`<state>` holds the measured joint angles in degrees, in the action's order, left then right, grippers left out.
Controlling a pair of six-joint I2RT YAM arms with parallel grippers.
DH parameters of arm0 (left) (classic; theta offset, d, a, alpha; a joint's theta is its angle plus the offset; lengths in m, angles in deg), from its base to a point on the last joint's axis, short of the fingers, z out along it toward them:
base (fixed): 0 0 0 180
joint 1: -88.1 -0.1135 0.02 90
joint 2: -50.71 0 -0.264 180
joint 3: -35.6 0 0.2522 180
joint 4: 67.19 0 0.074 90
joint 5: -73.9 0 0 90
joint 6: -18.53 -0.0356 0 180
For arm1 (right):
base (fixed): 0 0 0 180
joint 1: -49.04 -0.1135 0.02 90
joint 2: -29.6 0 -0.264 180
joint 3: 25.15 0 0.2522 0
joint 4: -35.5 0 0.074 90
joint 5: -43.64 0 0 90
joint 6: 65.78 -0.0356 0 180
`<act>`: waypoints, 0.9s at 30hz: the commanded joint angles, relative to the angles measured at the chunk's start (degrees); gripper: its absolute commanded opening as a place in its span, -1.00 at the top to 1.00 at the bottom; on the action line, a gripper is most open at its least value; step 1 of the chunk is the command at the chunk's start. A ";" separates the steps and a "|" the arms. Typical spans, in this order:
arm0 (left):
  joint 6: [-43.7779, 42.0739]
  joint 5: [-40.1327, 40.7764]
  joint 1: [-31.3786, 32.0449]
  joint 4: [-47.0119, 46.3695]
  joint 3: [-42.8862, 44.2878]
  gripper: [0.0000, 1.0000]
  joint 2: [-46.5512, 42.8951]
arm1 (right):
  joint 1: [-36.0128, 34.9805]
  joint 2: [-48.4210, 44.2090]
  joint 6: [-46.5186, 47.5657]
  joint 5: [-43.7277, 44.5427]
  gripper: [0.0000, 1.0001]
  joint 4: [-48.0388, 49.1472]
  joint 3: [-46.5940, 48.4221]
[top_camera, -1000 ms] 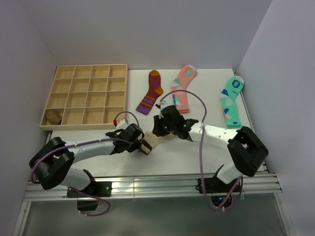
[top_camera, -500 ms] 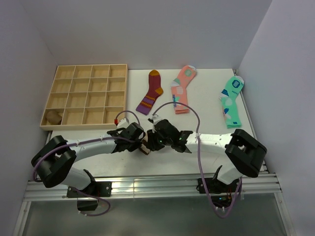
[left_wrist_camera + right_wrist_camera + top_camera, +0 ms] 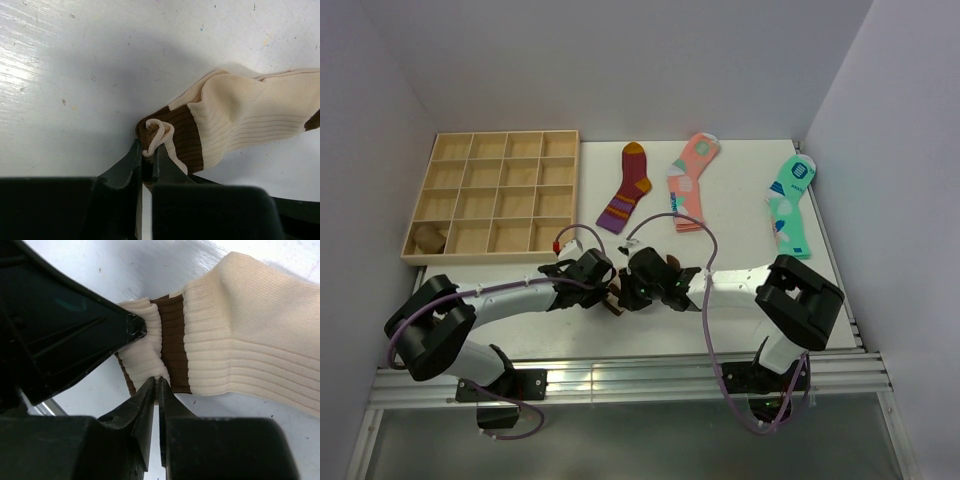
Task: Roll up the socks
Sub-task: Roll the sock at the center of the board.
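A beige sock (image 3: 250, 110) with a dark brown band lies on the white table near the front edge. My left gripper (image 3: 148, 152) is shut on the bunched cuff end of this sock. From the opposite side my right gripper (image 3: 158, 382) is shut on a fold of the same cuff (image 3: 145, 350), and the left gripper's black finger (image 3: 75, 335) nearly touches it. In the top view the left gripper (image 3: 607, 285) and right gripper (image 3: 624, 291) meet tip to tip, with only a brown scrap of the sock (image 3: 614, 301) showing between them.
A wooden compartment tray (image 3: 498, 147) stands at the back left, with a brownish lump (image 3: 428, 237) in its near left cell. A maroon striped sock (image 3: 627, 187), a pink sock (image 3: 690, 180) and a mint-green sock (image 3: 790, 205) lie along the back.
The right arm swung left and towards the front edge, came down on the sock's cuff and its jaws shut on it. The sock's beige body is now hidden under it. The left gripper stayed put.
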<state>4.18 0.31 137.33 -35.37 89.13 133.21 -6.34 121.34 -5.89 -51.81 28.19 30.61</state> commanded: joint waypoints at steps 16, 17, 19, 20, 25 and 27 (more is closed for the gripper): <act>2.13 0.21 -0.19 -17.23 -17.16 -0.36 -16.64 | 5.01 5.81 -5.40 -7.37 0.91 4.09 -2.45; 2.21 0.21 -0.19 -19.88 -20.40 -0.36 -17.97 | 5.10 5.81 -5.49 -7.64 0.91 4.35 -2.53; 1.86 0.03 -0.37 -23.50 -22.97 -0.36 -21.74 | 5.54 6.17 -5.66 -8.60 0.91 4.79 -2.71; 1.51 0.21 -0.37 -26.73 -25.07 -0.36 -22.81 | 5.71 6.34 -5.84 -9.04 0.91 4.97 -2.89; -1.83 0.91 -0.54 -32.29 -28.86 -0.37 -27.21 | 7.21 7.48 -6.63 -11.51 0.91 6.02 -3.06; -2.97 1.09 -0.63 -35.97 -30.09 -0.36 -27.57 | 7.39 7.66 -6.46 -11.95 0.91 5.93 -2.89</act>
<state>4.10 0.55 137.12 -62.54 60.47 106.89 0.46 126.74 -12.97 -64.36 36.61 29.41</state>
